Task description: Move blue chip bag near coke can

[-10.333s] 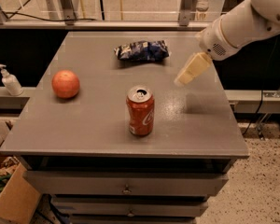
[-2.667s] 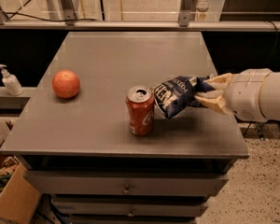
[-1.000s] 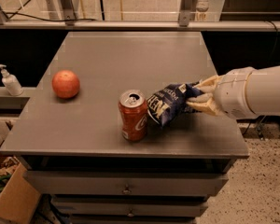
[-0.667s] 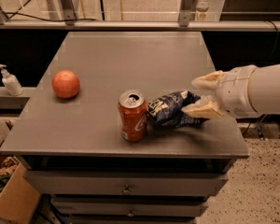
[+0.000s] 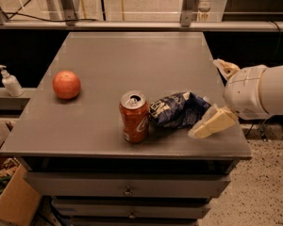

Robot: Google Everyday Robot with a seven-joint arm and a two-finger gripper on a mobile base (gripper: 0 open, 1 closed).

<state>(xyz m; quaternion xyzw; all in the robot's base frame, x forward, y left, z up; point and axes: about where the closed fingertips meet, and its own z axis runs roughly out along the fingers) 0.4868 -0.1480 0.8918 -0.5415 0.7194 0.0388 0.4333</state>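
The coke can (image 5: 134, 117) stands upright near the front edge of the grey table (image 5: 132, 55). The blue chip bag (image 5: 177, 109) lies on the table just right of the can, almost touching it. My gripper (image 5: 212, 98) is at the bag's right end, by the table's right edge, and it is open. One cream finger (image 5: 211, 124) lies low beside the bag's right tip, and the other (image 5: 225, 68) points up and away, clear of the bag. Nothing is held between them.
A round orange-red fruit (image 5: 66, 84) sits at the table's left. A white pump bottle (image 5: 10, 81) stands on a ledge left of the table. Drawers (image 5: 127, 187) sit below the tabletop and a cardboard box (image 5: 14, 201) is on the floor at lower left.
The gripper has spread wider and let go of the bag, which now rests flat on the table beside the can. The can has shifted slightly left and toward the front; the fruit has not moved.
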